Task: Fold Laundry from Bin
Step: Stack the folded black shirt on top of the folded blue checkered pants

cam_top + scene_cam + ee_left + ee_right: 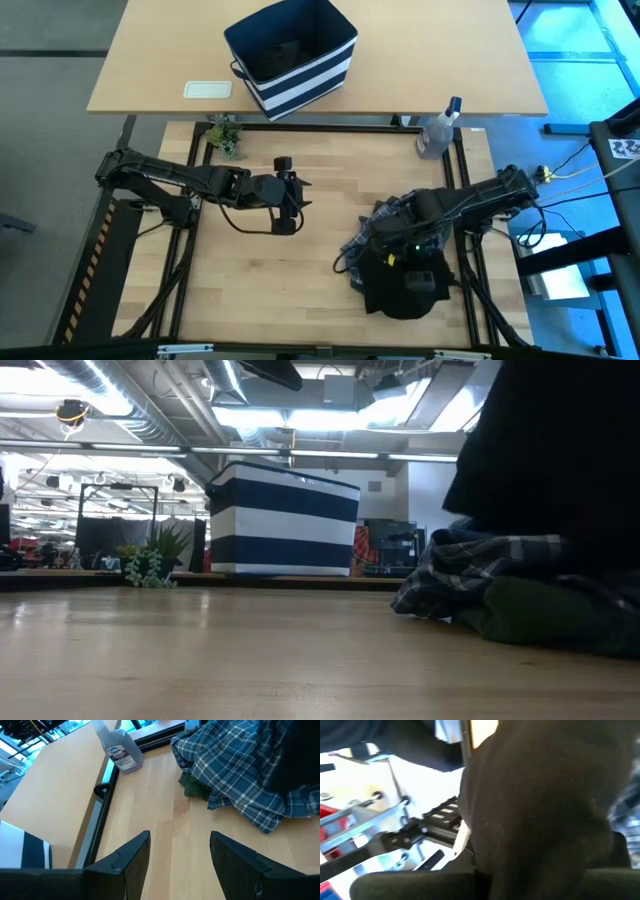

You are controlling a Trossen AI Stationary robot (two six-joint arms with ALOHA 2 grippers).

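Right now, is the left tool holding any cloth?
No: in the left wrist view the left tool stands open over bare wooden table, apart from the blue-and-white plaid shirt.

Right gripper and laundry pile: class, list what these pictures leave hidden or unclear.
- Right gripper's fingers: black garment drapes over the lens in the right wrist view, and covers them in the high view.
- Olive-green garment: mostly buried under the plaid shirt; its type is unreadable.
- Bin contents: dark interior in the high view; the wall hides them in the low view.
- Spray bottle: top cropped in the left wrist view.
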